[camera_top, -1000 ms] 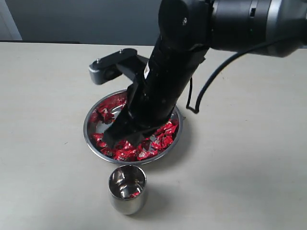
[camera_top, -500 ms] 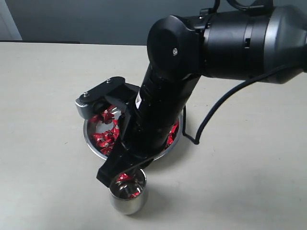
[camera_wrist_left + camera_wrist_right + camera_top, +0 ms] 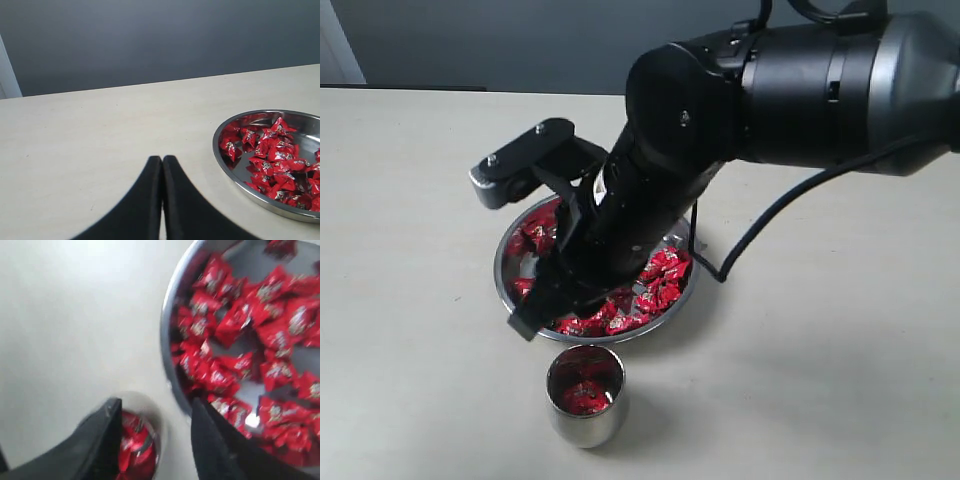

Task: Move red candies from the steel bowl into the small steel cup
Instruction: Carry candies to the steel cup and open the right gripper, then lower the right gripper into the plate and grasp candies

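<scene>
Right arm leaning over the candy bowl, pincer apart

A flat grey-blue wall [image 3: 470, 40] is closing off the room behind, with a pale upright strip [image 3: 335, 40] at its left edge, and a matte cream table [image 3: 410, 200] is spreading beneath everything. The bulky black right arm [image 3: 800, 90] is slanting down across the steel bowl [image 3: 498, 265], which is sitting mid-table. The small steel cup [image 3: 582, 425] is standing upright just beside the bowl's near rim, not touching it. The red candies [image 3: 660, 275] are lying heaped in the bowl, and a few are showing inside the cup. The right gripper [image 3: 552, 312] is hanging over the bowl's near edge with its fingers spread and nothing between them. The left gripper [image 3: 161, 200] is pointing across the table near the bowl — fingers pressed together, holding nothing.
</scene>
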You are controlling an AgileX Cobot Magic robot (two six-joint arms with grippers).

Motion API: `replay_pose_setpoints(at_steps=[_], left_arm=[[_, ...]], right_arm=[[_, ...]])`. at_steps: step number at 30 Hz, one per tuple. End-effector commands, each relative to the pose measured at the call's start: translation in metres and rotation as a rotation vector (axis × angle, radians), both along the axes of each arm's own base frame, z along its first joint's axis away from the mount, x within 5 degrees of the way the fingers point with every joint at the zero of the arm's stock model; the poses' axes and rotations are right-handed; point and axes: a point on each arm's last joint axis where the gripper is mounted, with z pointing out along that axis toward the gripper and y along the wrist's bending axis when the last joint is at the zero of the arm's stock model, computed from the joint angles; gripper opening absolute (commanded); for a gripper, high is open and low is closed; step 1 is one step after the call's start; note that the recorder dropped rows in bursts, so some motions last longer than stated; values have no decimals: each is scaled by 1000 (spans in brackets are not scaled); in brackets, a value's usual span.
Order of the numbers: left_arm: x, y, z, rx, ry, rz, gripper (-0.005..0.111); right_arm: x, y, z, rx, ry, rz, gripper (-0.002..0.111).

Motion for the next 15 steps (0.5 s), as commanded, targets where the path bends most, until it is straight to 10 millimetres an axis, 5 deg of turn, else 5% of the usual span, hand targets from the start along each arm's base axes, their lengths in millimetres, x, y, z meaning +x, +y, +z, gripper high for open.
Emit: replay_pose_setpoints(at_steps=[1, 5, 10, 15], left_arm=[[0, 0, -1, -6, -3, -1, 0], [0, 0, -1, -6, -3, -1, 0], [0, 0, -1, -6, -3, -1, 0], [0, 0, -1, -6, -3, -1, 0]], right_arm=[[17, 14, -8, 102, -128, -57, 39], [49, 24, -44, 19, -142, -99, 39], [99, 7, -63, -44, -80, -219, 45], [108, 5, -71, -87, -41, -227, 45]])
